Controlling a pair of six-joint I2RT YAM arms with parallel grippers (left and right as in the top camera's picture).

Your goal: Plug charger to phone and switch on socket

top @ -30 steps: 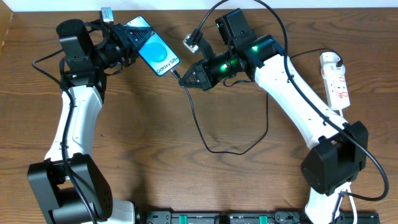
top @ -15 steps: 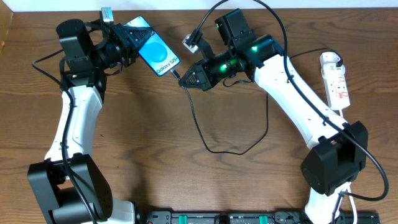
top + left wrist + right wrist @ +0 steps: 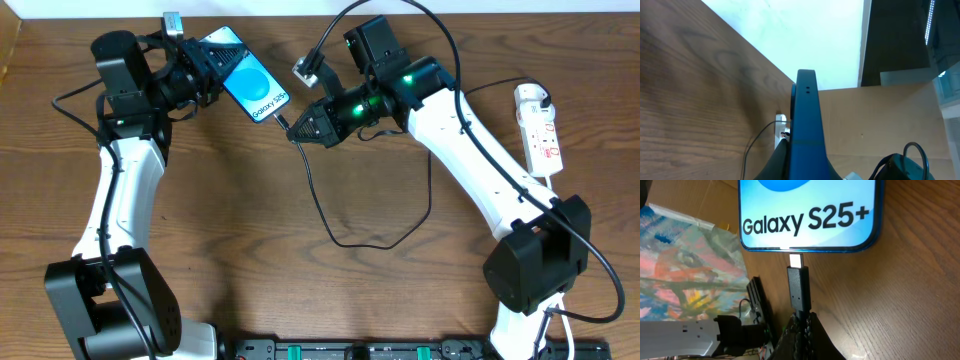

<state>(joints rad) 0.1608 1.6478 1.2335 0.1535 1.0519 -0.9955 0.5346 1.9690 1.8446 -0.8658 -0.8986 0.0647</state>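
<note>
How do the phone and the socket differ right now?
The phone is clamped in the left gripper; the socket lies untouched on the table. The phone is dark-edged with a lit screen; the socket is white with red markings. Both are slim rectangles.

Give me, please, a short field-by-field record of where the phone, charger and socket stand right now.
left hand: shut on the phone, gripping its upper end
right hand: shut on the charger, just behind its connector
connector: lined up at the phone's bottom edge, metal tip visible, not fully in
cable: loops slack across the table
socket: at the right side, apart from both hands; switch state cannot be told
</note>
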